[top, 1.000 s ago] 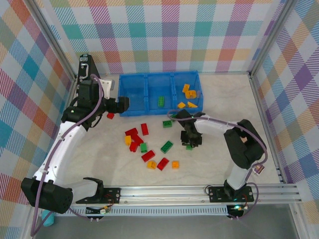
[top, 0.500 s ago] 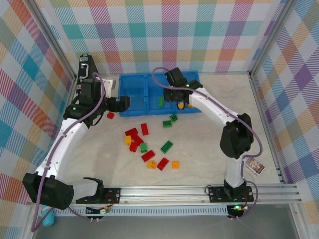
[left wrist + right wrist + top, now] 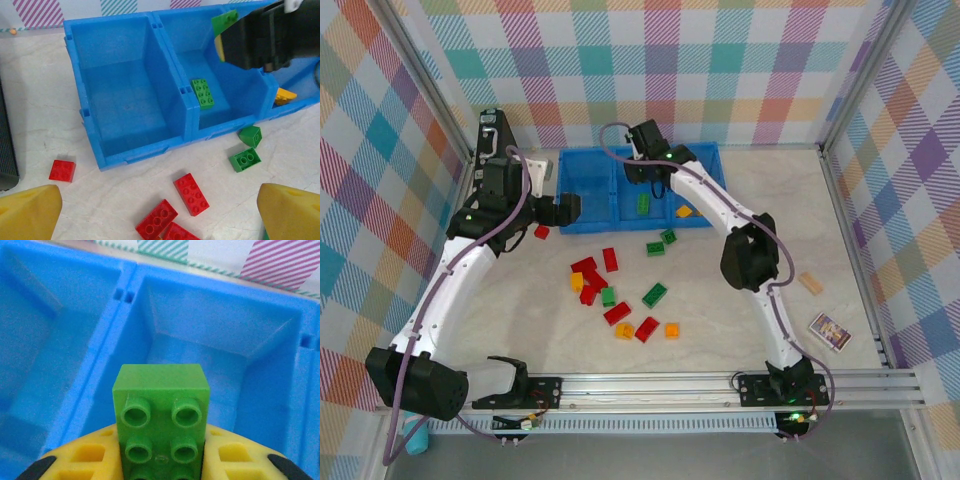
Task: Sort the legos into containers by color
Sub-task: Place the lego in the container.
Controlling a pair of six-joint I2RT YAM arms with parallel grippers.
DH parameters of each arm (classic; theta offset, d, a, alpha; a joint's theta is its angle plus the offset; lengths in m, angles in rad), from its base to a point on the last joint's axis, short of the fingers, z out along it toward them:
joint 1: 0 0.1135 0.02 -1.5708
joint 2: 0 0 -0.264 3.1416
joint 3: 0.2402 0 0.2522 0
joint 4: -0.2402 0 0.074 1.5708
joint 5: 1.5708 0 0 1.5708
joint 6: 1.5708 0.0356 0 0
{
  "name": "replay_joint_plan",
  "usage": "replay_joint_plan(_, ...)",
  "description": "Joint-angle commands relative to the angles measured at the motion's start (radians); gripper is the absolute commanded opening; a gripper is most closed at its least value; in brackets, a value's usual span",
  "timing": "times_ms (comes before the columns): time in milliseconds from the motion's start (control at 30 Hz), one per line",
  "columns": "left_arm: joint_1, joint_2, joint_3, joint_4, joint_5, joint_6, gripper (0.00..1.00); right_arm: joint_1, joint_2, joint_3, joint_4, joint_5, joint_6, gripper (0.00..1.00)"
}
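The right claw [image 3: 645, 172], holding a green lego [image 3: 161, 412] over the middle container [image 3: 220, 335], may release it onto the divider [image 3: 111, 345], so it falls wrong.

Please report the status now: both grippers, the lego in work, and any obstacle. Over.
Left gripper open, near left bin. Right gripper shut on green lego, above middle bin. Second green lego lies inside, room beside it.

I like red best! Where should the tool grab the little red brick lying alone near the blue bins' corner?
Likely from straight above, pinching two opposite flat sides. The red brick lies flat on the table, apart from the bins and other bricks, leaving every side free.
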Motion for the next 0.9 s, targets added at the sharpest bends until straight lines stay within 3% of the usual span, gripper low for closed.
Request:
replay_joint_plan(0,0.007,-0.010,0.027,-0.012,0.019,0.011,1.00,0.001,0.057,0.055,-0.035,0.019,-0.034,0.30)
replay_joint_plan(233,0.007,0.000,0.028,-0.009,0.033,0.012,1.00,0.002,0.106,0.092,-0.060,0.034,-0.041,0.35)
replay_joint_plan(533,0.007,0.020,0.052,-0.034,0.002,0.017,1.00,0.005,-0.057,-0.025,-0.047,0.035,-0.059,0.51)
replay_joint_plan(700,0.007,0.014,0.052,-0.037,0.001,0.018,1.00,0.008,-0.175,-0.140,-0.058,0.014,-0.049,0.57)
replay_joint_plan(867,0.005,-0.010,0.045,-0.033,-0.002,0.020,1.00,0.020,-0.367,-0.387,-0.056,-0.004,0.005,0.60)
